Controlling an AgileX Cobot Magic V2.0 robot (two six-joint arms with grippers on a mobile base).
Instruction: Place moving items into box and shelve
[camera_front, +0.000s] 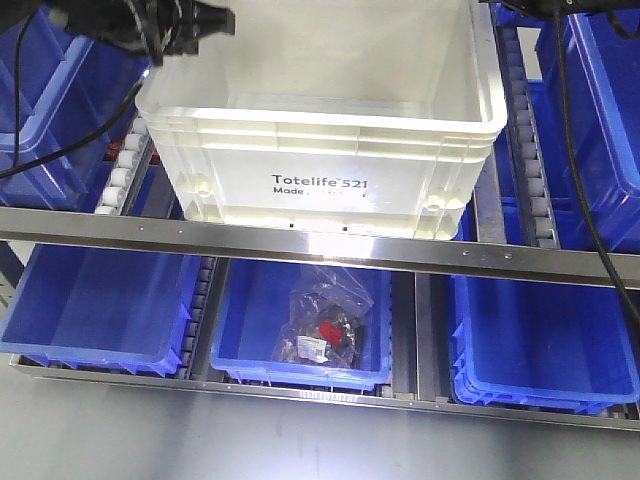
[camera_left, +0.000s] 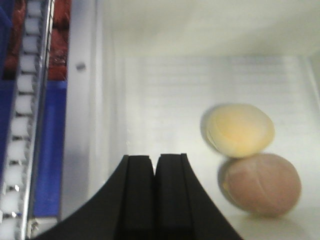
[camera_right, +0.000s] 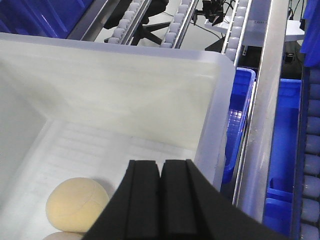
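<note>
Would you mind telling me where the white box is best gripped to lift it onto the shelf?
Grip the white box by its two side rims, one end effector per side, coming down from above. The thick rolled rim gives an edge to clamp on, and the walls below are smooth and tapered. Both end effectors, left and right, are shut and empty, so they would have to open first.

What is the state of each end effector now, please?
Left end effector: closed, holding nothing, over the white box.
Right end effector: closed, holding nothing.
</note>
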